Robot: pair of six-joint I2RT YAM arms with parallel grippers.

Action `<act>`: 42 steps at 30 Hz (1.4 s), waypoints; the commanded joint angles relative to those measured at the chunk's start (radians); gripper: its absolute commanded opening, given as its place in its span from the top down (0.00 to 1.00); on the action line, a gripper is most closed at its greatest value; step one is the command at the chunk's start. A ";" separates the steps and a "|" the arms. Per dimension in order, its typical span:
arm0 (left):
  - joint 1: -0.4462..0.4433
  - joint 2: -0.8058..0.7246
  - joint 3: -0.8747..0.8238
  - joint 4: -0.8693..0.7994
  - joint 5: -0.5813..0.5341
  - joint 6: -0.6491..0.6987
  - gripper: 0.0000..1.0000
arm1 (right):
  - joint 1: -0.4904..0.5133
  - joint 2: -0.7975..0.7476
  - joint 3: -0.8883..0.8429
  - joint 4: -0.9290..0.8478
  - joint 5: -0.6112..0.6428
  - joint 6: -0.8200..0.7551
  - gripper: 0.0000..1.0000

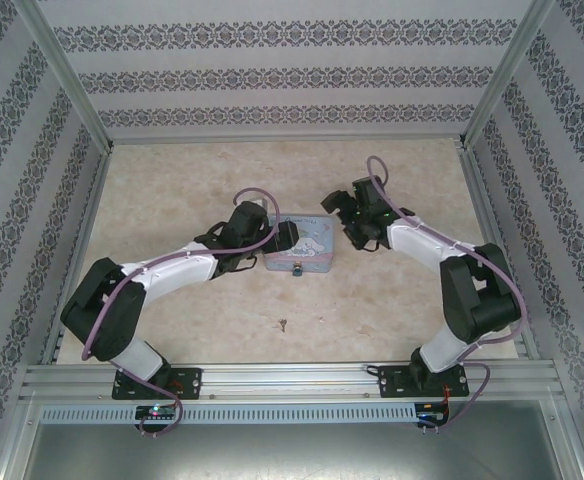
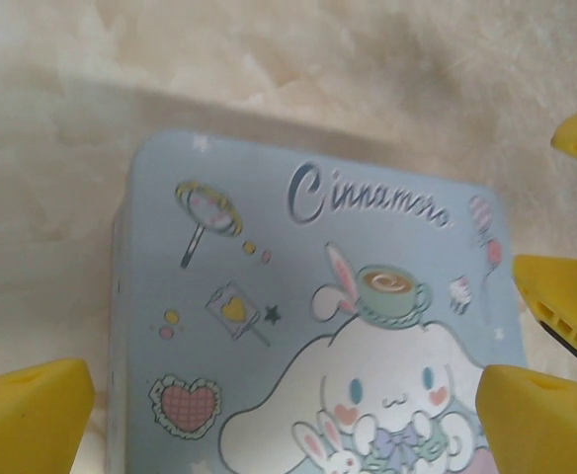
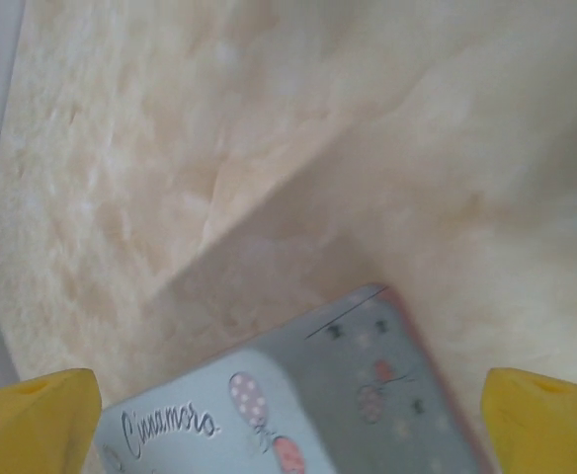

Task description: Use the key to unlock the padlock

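We list:
- Tin (image 2: pixel 318 326): thin sheet metal, smooth, printed in pastel blue, with a soft satin sheen.
- Table (image 1: pixel 172 190): pale beige top with a marble look, smooth and matt.
- Fingers (image 2: pixel 32 420): yellow plastic, matt.
- Frame rails (image 1: pixel 292 378): bare aluminium with a dull shine.
- Walls (image 1: pixel 272 75): patterned and matt; we cannot tell paper from cloth.
- Arm casing (image 1: pixel 172 268): white plastic, smooth.
- Key (image 1: pixel 283 324): dark, too small for us to judge its finish.

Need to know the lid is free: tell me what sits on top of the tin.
Nothing lies on the visible lid of the tin, just its cartoon print. The open left gripper hangs over its left end, covering that strip from above.
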 commanded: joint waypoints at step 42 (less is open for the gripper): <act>0.245 -0.352 -0.164 -0.128 -0.059 0.036 0.01 | 0.493 -0.296 -0.278 -0.262 0.068 -0.469 0.20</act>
